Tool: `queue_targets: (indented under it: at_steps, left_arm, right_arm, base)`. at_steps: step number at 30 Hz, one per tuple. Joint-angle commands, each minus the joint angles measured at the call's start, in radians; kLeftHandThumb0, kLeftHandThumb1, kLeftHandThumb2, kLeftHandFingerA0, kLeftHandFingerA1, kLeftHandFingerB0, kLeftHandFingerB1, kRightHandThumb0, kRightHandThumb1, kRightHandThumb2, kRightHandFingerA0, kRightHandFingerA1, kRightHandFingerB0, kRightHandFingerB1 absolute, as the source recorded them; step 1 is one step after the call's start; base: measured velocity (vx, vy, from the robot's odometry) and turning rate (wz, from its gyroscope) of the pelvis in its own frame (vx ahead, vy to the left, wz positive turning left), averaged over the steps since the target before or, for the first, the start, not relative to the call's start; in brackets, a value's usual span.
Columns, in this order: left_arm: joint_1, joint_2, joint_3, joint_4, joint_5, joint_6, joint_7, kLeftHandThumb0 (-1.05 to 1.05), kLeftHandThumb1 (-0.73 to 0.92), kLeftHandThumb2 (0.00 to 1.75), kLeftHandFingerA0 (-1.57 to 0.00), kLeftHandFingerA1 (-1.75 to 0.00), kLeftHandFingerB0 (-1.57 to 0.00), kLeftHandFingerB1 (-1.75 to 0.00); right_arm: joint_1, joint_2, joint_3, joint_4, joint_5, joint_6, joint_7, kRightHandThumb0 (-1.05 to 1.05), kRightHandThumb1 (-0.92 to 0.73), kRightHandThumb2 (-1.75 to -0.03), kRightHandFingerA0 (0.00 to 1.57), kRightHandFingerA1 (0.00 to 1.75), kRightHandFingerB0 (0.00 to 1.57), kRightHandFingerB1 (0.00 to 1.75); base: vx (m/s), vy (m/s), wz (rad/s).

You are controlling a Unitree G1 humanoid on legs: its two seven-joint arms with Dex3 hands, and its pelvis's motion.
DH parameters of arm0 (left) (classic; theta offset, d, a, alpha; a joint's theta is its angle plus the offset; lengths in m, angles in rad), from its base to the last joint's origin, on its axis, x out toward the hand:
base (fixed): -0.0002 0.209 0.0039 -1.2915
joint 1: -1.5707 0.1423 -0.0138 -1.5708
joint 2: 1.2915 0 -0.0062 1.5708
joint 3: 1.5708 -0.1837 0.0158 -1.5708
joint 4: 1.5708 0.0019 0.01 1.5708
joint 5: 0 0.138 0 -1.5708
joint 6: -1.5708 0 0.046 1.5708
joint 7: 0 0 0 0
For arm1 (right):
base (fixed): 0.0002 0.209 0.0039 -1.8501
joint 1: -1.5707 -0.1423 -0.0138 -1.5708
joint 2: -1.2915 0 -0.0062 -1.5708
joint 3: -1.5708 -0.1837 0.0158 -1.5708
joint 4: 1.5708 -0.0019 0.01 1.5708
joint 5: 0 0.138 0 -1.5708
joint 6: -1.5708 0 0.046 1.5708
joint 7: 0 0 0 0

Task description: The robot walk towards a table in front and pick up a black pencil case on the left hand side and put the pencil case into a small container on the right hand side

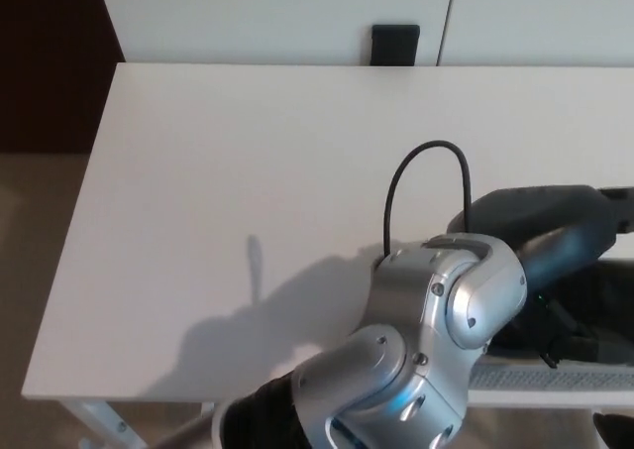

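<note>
The robot's silver-jointed left arm [436,340] stretches across the white rectangular table [248,171] toward its right edge. Its hand is buried in a dark mass there, so grip unreadable. The black pencil case can't be made out, and the right hand is almost out of shot.

**Arm blocks the right side of the table**

The silver and grey arm [446,320] fills the lower right of the head view and covers the table [218,171] beneath it. The arm runs off the bottom edge and the right edge. Its hand is cut off at the right edge; fingers cannot be made out. Dark shapes [580,315] sit under the forearm, too shadowed and overlapped to identify. A pale ribbed strip [555,380] shows at the lower right, only partly visible, cut by the right edge. The table's right side runs out of the picture. A black object [396,44] behind the far edge shows only partly.
</note>
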Motion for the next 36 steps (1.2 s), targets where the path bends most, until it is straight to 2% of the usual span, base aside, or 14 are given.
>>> queue_targets:
  at_steps: [1,7,12,16,22,26,29,30,31,32,33,34,35,36]
  left_arm:
    - [-0.015,0.027,-0.014,-0.011,0.020,-0.040,0.004,-0.82,0.48,0.90,-0.06,-0.04,-0.09,-0.10]
    - [-0.014,0.051,-0.011,-0.027,0.022,-0.033,-0.018,-0.82,0.45,0.89,-0.01,-0.02,-0.03,-0.10]
    - [-0.021,0.110,0.031,-0.102,0.012,-0.038,-0.058,-0.87,0.47,0.90,0.00,0.00,0.00,-0.04]
    - [-0.015,0.200,0.123,-0.274,-0.011,-0.031,-0.121,-0.91,0.50,0.93,0.00,0.00,0.00,-0.01]
    - [0.079,0.431,0.450,-0.780,-0.128,0.031,-0.317,-0.88,0.49,0.91,0.00,0.00,0.00,-0.04]
    - [0.310,0.461,0.848,-0.869,-0.403,-0.227,-0.407,-0.90,0.51,0.92,0.00,0.00,0.00,-0.01]
    - [0.501,0.545,1.078,-0.869,-0.672,-0.386,-0.406,-0.84,0.47,0.89,0.00,-0.01,-0.04,-0.05]
    - [0.598,0.570,1.148,-0.869,-0.755,-0.457,-0.400,-0.79,0.45,0.89,-0.06,-0.06,-0.08,-0.13]
    - [0.789,0.584,1.293,-0.869,-0.887,-0.555,-0.438,-0.98,0.48,0.73,-0.01,-0.22,-0.03,-0.23]
    - [0.904,0.588,1.363,-0.869,-0.948,-0.612,-0.454,-0.85,0.51,0.95,-0.08,-0.09,-0.12,-0.20]
    - [0.960,0.585,1.379,-0.869,-0.959,-0.640,-0.453,-0.85,0.51,0.95,-0.08,-0.09,-0.12,-0.20]
    - [1.075,0.527,1.390,-0.869,-1.052,-0.642,-0.478,-0.89,0.56,0.57,-0.03,-0.34,-0.10,-0.28]
    - [1.204,0.463,1.432,-0.869,-1.090,-0.694,-0.528,-0.87,0.48,0.56,-0.12,-0.36,-0.17,-0.27]
    - [1.294,0.412,1.466,-0.869,-1.120,-0.731,-0.577,-0.39,0.09,0.82,-0.01,-0.52,0.00,-0.49]
  right_arm:
    - [-0.009,-0.026,0.009,0.011,-0.017,-0.007,0.000,-0.49,-0.66,-0.60,0.43,0.41,0.54,0.38]
    - [-0.003,-0.020,0.005,-0.012,-0.010,0.015,-0.001,-0.48,-0.65,-0.59,0.47,0.48,0.56,0.38]
    - [-0.011,-0.009,0.002,-0.008,-0.008,0.033,-0.021,-0.41,-0.65,-0.60,0.53,0.47,0.49,0.38]
    - [0.013,0.012,0.005,-0.046,-0.011,0.064,-0.049,-0.37,-0.65,-0.59,0.54,0.50,0.48,0.38]
    - [0.037,0.007,0.009,-0.033,-0.012,0.062,-0.029,-0.42,-0.65,-0.60,0.51,0.48,0.48,0.37]
    - [0.061,0.003,0.010,-0.015,-0.011,0.036,-0.013,-0.41,-0.65,-0.59,0.49,0.45,0.46,0.36]
    - [0.073,0.006,0.009,0.008,-0.011,0.033,-0.020,-0.40,-0.65,-0.59,0.50,0.46,0.47,0.37]
    - [0.077,0.005,0.013,0.016,-0.019,0.040,-0.030,-0.39,-0.65,-0.59,0.50,0.44,0.47,0.36]
    - [0.079,0.008,0.014,0.024,-0.021,0.042,-0.035,-0.38,-0.66,-0.59,0.50,0.44,0.46,0.37]
    - [0.077,0.009,0.014,0.034,-0.022,0.043,-0.039,-0.37,-0.65,-0.59,0.50,0.43,0.47,0.37]
    - [0.071,0.008,0.014,0.045,-0.023,0.043,-0.042,-0.37,-0.65,-0.59,0.50,0.43,0.47,0.37]
    - [0.077,0.014,0.006,0.051,-0.010,0.049,-0.031,-0.37,-0.66,-0.59,0.50,0.44,0.46,0.37]
    - [0.085,0.015,0.014,0.056,-0.021,0.053,-0.042,-0.38,-0.66,-0.59,0.49,0.44,0.46,0.36]
    - [0.094,0.016,0.019,0.061,-0.027,0.054,-0.048,-0.37,-0.66,-0.60,0.49,0.44,0.46,0.37]
  base:
    - [0.00,0.000,0.00]
    - [0.00,0.000,0.00]
    - [0.00,0.000,0.00]
    - [0.00,0.000,0.00]
    - [0.00,0.000,0.00]
    - [0.00,0.000,0.00]
    - [0.00,0.000,0.00]
    - [0.00,0.000,0.00]
    - [0.00,0.000,0.00]
    - [0.00,0.000,0.00]
    - [0.00,0.000,0.00]
    - [0.00,0.000,0.00]
    - [0.00,0.000,0.00]
    - [0.00,0.000,0.00]
